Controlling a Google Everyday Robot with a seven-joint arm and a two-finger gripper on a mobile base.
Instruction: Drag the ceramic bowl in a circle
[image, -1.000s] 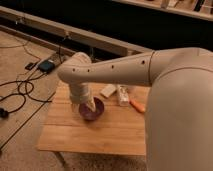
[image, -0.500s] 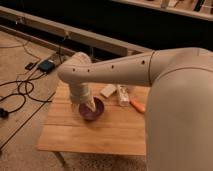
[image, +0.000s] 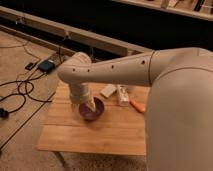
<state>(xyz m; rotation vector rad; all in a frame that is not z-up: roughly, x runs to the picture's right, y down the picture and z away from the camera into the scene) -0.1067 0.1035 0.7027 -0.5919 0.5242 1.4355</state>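
The ceramic bowl (image: 95, 112), a dark purple round dish, sits on the wooden table (image: 100, 136) a little left of its middle. My gripper (image: 86, 106) reaches down from the white arm and hovers well above the bowl's left side, covering that side of it.
Behind the bowl lie a flat white item (image: 108, 90), a white bottle-like object (image: 123, 95) and an orange object (image: 137, 105). My bulky arm (image: 175, 100) fills the right side. Cables (image: 20, 92) and a small device (image: 46, 65) lie on the floor to the left.
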